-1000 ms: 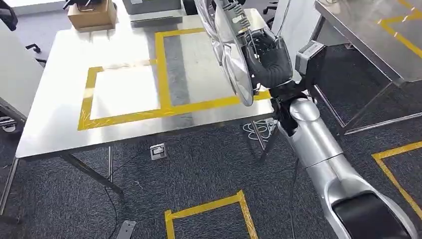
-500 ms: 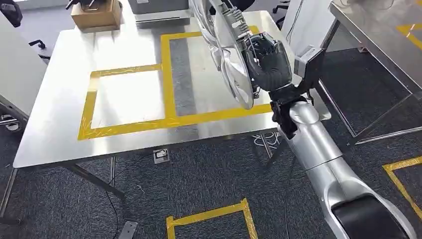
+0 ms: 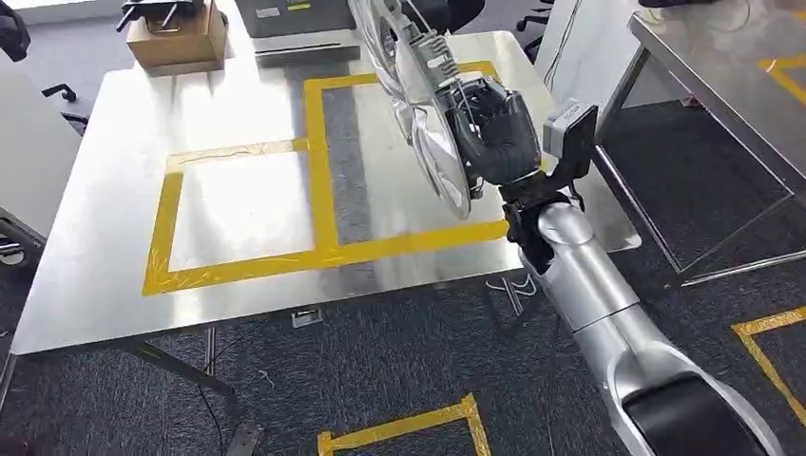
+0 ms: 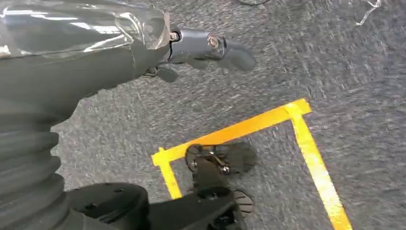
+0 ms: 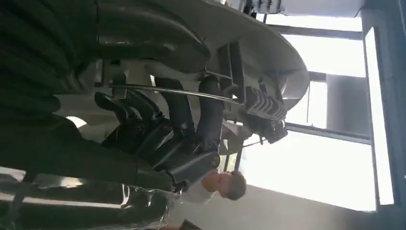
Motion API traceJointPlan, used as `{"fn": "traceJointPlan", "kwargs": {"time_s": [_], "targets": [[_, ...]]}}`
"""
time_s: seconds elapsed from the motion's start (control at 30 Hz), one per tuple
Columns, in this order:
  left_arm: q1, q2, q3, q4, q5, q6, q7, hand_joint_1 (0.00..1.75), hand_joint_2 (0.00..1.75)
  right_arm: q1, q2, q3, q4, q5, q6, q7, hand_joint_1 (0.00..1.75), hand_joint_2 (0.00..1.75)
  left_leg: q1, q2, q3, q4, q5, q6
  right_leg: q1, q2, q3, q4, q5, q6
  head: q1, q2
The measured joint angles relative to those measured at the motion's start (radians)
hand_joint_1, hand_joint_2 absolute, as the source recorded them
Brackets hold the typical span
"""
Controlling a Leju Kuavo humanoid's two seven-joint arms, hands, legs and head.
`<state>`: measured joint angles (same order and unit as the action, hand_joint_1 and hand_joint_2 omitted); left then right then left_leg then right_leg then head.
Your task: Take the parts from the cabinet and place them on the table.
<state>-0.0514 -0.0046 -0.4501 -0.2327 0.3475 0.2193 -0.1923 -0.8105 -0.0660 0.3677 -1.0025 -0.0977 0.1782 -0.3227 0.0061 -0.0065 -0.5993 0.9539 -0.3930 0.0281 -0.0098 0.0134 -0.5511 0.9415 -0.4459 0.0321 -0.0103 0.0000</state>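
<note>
The part, a large curved silvery shell with a black fitting and wires on its back, hangs tilted in the air above the right side of the tabletop; its lower edge sits over the yellow tape rectangle, though whether it touches the surface cannot be told; the right hand grips it from behind, dark fingers curled around a thin rod and the structure on the part's rear face, as the right wrist view shows; the silver right arm rises from the lower right of the head view to that hand; the steel tabletop carries two taped yellow frames side by side, the left one smaller; at its far left corner stands a cardboard box with a dark object on top, and a grey case lies near the far edge; a second steel table stands well apart to the right; below, grey carpet bears more yellow tape marks; the left hand hangs over that carpet holding nothing, thumb stretched out, the other fingers hidden so that their spread cannot be told; a person's head shows small and blurred in the right wrist view.
</note>
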Motion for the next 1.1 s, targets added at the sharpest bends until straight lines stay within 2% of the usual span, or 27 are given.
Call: {"fn": "traceJointPlan", "kwargs": {"time_s": [0.03,0.07,0.13,0.17,0.2,0.23,0.27,0.3,0.33,0.37,0.47,0.5,0.53,0.57,0.6,0.63,0.67,0.7,0.73,0.77,0.83,0.87,0.9,0.93,0.97,1.1], "targets": [[0.0,0.0,0.0,0.0,-0.002,0.0,0.0,0.0,1.75,0.0,0.0,0.0,-0.001,-0.001,0.0,0.0,1.75,1.75,0.003,-0.003,0.005,-0.004,0.0,0.008,-0.003,-0.006,-0.013,0.024,-0.017,0.001,0.001,0.0],[0.0,0.0,0.0,0.0,-0.002,0.0,0.0,0.0,1.75,-0.001,0.0,0.0,0.0,-0.001,0.0,0.0,1.75,1.75,0.003,-0.002,0.008,-0.005,-0.002,0.02,-0.006,-0.007,-0.037,0.088,-0.048,-0.002,0.003,0.0],[0.003,0.0,0.0,0.0,-0.003,0.001,0.0,0.0,1.75,0.007,0.0,0.002,0.004,-0.001,0.0,-0.002,1.75,1.75,0.001,-0.002,0.015,-0.005,-0.008,0.028,-0.012,-0.01,-0.113,0.262,-0.113,-0.001,0.003,0.0],[0.005,0.0,0.0,0.0,-0.005,0.0,0.0,0.0,1.75,0.012,0.0,0.003,0.007,0.006,-0.003,-0.001,1.75,1.75,-0.001,-0.003,0.018,-0.005,-0.01,0.03,-0.015,-0.01,-0.148,0.331,-0.131,0.003,0.003,0.0],[0.006,-0.001,-0.001,0.0,-0.009,0.0,0.001,0.0,1.75,0.014,0.0,0.007,0.009,0.035,-0.019,-0.001,1.75,1.75,-0.002,-0.006,0.02,-0.004,-0.012,0.031,-0.016,-0.01,-0.163,0.349,-0.124,0.008,0.003,0.0],[0.006,-0.002,-0.001,0.0,-0.011,0.0,0.002,0.0,1.75,0.014,-0.001,0.011,0.01,0.071,-0.04,0.0,1.75,1.75,-0.003,-0.009,0.021,-0.003,-0.013,0.031,-0.016,-0.011,-0.154,0.316,-0.097,0.014,0.003,0.0],[0.005,-0.002,-0.002,0.0,-0.013,0.002,0.002,0.0,1.75,0.011,-0.003,0.019,0.01,0.126,-0.072,0.0,1.75,1.75,-0.005,-0.013,0.022,-0.002,-0.014,0.029,-0.014,-0.011,-0.129,0.245,-0.056,0.019,0.004,0.0],[0.004,-0.003,-0.002,0.0,-0.019,0.005,0.003,0.0,1.75,0.004,-0.006,0.034,0.01,0.198,-0.118,0.003,1.75,1.75,-0.008,-0.015,0.022,-0.001,-0.015,0.028,-0.009,-0.011,-0.092,0.142,-0.006,0.02,0.005,0.0],[0.004,-0.005,-0.004,0.0,-0.026,0.011,0.005,0.0,1.75,-0.006,-0.009,0.052,0.01,0.278,-0.161,0.008,1.75,1.75,-0.01,-0.017,0.022,0.0,-0.016,0.027,-0.003,-0.013,-0.06,0.047,0.035,0.012,0.005,0.0],[0.004,-0.008,-0.006,0.0,-0.032,0.015,0.01,0.0,1.75,-0.014,-0.012,0.078,0.011,0.367,-0.206,0.015,1.75,1.75,-0.023,-0.017,0.017,0.008,-0.02,0.022,0.005,-0.018,-0.035,0.013,0.038,-0.001,0.004,0.0],[0.005,-0.01,-0.014,0.0,-0.037,0.018,0.016,0.0,1.75,-0.02,-0.017,0.131,0.016,0.436,-0.249,0.024,1.75,1.75,-0.02,-0.012,0.017,0.011,-0.025,0.014,0.005,-0.017,-0.037,0.015,0.034,-0.009,0.004,0.0],[0.002,-0.008,-0.016,0.0,-0.038,0.018,0.016,0.0,1.75,-0.026,-0.017,0.141,0.016,0.45,-0.256,0.027,1.75,1.75,-0.024,-0.012,0.017,0.014,-0.028,0.01,-0.005,-0.017,-0.037,0.01,0.035,-0.011,0.004,0.0],[0.001,-0.008,-0.018,0.0,-0.043,0.018,0.017,0.0,1.75,-0.037,-0.018,0.153,0.016,0.48,-0.268,0.031,1.75,1.75,-0.021,-0.011,0.005,0.028,-0.049,0.002,-0.013,-0.015,-0.033,0.008,0.037,-0.015,0.003,0.0],[-0.001,-0.008,-0.021,-0.001,-0.045,0.018,0.017,0.0,1.75,-0.045,-0.018,0.168,0.018,0.517,-0.279,0.035,1.75,1.75,-0.019,-0.01,-0.006,0.072,-0.084,-0.002,-0.015,-0.014,-0.03,0.008,0.035,-0.022,0.0,0.0],[-0.003,-0.008,-0.023,-0.001,-0.048,0.016,0.018,0.0,1.75,-0.052,-0.018,0.185,0.02,0.565,-0.296,0.043,1.75,1.75,-0.014,-0.01,-0.033,0.146,-0.126,-0.006,-0.014,-0.013,-0.027,0.008,0.034,-0.022,-0.001,0.0],[-0.005,-0.008,-0.025,-0.001,-0.054,0.014,0.02,0.0,1.75,-0.055,-0.019,0.214,0.026,0.643,-0.315,0.054,1.75,1.75,-0.01,-0.01,-0.069,0.234,-0.166,-0.01,-0.014,-0.012,-0.025,0.008,0.033,-0.024,-0.001,0.0],[-0.008,-0.008,-0.027,-0.002,-0.056,0.014,0.024,0.0,1.75,-0.058,-0.019,0.241,0.032,0.709,-0.331,0.064,1.75,1.75,-0.007,-0.01,-0.108,0.319,-0.191,-0.016,-0.013,-0.012,-0.023,0.009,0.032,-0.025,0.0,0.0],[-0.009,-0.008,-0.029,-0.002,-0.06,0.013,0.025,0.0,1.75,-0.063,-0.017,0.27,0.039,0.774,-0.343,0.076,1.75,1.75,-0.003,-0.009,-0.128,0.355,-0.19,-0.021,-0.014,-0.012,-0.021,0.01,0.031,-0.026,0.0,0.0],[-0.011,-0.008,-0.03,-0.003,-0.064,0.011,0.025,0.0,1.75,-0.073,-0.011,0.298,0.046,0.827,-0.347,0.087,1.75,1.75,0.002,-0.007,-0.125,0.338,-0.16,-0.028,-0.015,-0.01,-0.019,0.011,0.029,-0.027,0.0,0.0],[-0.013,-0.006,-0.03,-0.003,-0.064,0.01,0.024,0.0,1.75,-0.086,-0.003,0.322,0.052,0.862,-0.349,0.097,1.75,1.75,0.009,-0.004,-0.102,0.273,-0.11,-0.035,-0.018,-0.006,-0.017,0.014,0.027,-0.024,-0.001,0.0],[-0.016,-0.003,-0.03,-0.003,-0.064,0.01,0.024,0.0,1.75,-0.108,0.016,0.358,0.061,0.887,-0.349,0.11,1.75,1.75,0.023,0.005,-0.025,0.078,0.002,-0.044,-0.02,-0.001,-0.013,0.02,0.018,-0.014,-0.001,0.0],[-0.018,-0.005,-0.03,-0.004,-0.065,0.008,0.024,0.0,1.75,-0.116,0.022,0.365,0.063,0.891,-0.351,0.11,1.75,1.75,0.018,0.004,-0.013,0.062,-0.014,-0.049,-0.012,0.001,-0.015,0.02,0.018,-0.01,0.0,0.0],[-0.019,-0.005,-0.03,-0.004,-0.064,0.008,0.023,0.0,1.75,-0.127,0.025,0.378,0.069,0.895,-0.356,0.111,1.75,1.75,0.015,0.003,-0.004,0.048,-0.011,-0.04,-0.008,0.001,-0.023,0.028,0.018,-0.009,-0.001,0.0],[-0.02,-0.008,-0.03,-0.005,-0.065,0.007,0.022,0.0,1.75,-0.135,0.028,0.387,0.072,0.9,-0.358,0.111,1.75,1.75,0.02,0.002,0.0,0.031,-0.029,-0.045,-0.006,0.002,-0.034,0.039,0.015,-0.009,0.0,0.0],[-0.02,-0.006,-0.03,-0.005,-0.064,0.007,0.021,0.0,1.75,-0.141,0.029,0.395,0.077,0.901,-0.359,0.111,1.75,1.75,0.016,-0.004,-0.007,0.039,-0.024,-0.037,-0.008,-0.001,-0.036,0.039,0.016,-0.008,0.003,0.0],[-0.02,-0.006,-0.03,-0.005,-0.065,0.004,0.018,0.0,1.75,-0.149,0.031,0.416,0.093,0.901,-0.36,0.111,1.75,1.75,0.009,-0.014,-0.013,0.04,-0.02,-0.029,-0.013,-0.011,-0.036,0.03,0.02,-0.002,0.003,0.0]]}}
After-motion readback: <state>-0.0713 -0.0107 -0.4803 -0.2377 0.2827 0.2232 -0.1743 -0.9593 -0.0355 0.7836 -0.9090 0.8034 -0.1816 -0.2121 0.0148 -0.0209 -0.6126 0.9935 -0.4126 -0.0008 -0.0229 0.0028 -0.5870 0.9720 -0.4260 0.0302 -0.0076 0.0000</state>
